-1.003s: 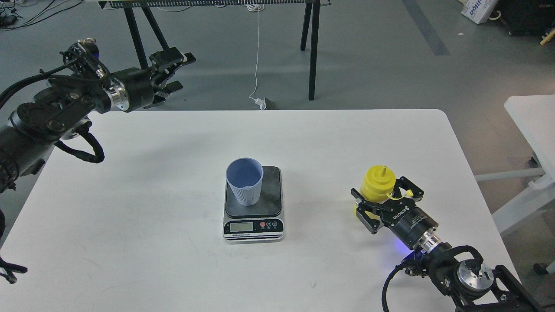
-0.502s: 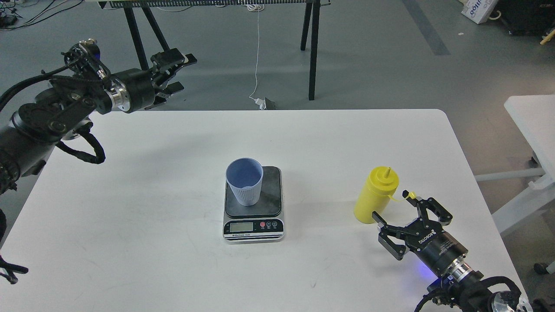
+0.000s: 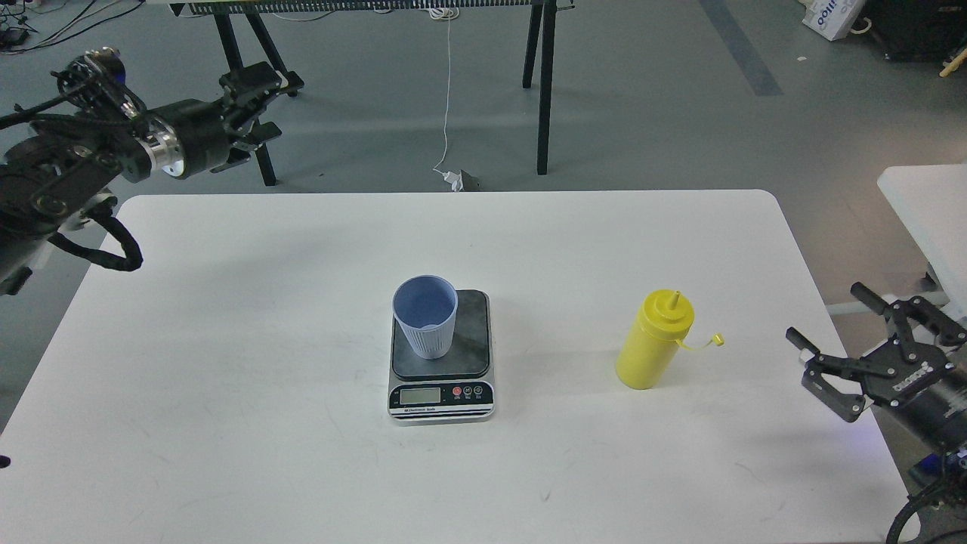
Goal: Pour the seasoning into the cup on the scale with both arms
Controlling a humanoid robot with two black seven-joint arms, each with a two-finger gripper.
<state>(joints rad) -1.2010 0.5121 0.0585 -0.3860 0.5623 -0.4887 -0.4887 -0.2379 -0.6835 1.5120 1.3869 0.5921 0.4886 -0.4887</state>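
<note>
The light-blue cup (image 3: 426,315) stands upright on the dark platform of the scale (image 3: 476,332) at the table's middle. The yellow seasoning bottle (image 3: 654,341) stands upright on the table to the right of the scale, its small tethered cap hanging off to its right. My right gripper (image 3: 827,313) is open and empty at the table's right edge, well clear of the bottle. My left gripper (image 3: 266,102) is open and empty, raised beyond the table's far left corner.
The white table (image 3: 302,453) ends in a rounded corner at the far right. A second white table (image 3: 925,211) stands to the right. Black stand legs (image 3: 545,83) and a white cable are on the floor behind.
My right gripper has let go of the bottle and drawn back right to the table's edge. The bottle stays standing. My left arm has swung further left and back.
</note>
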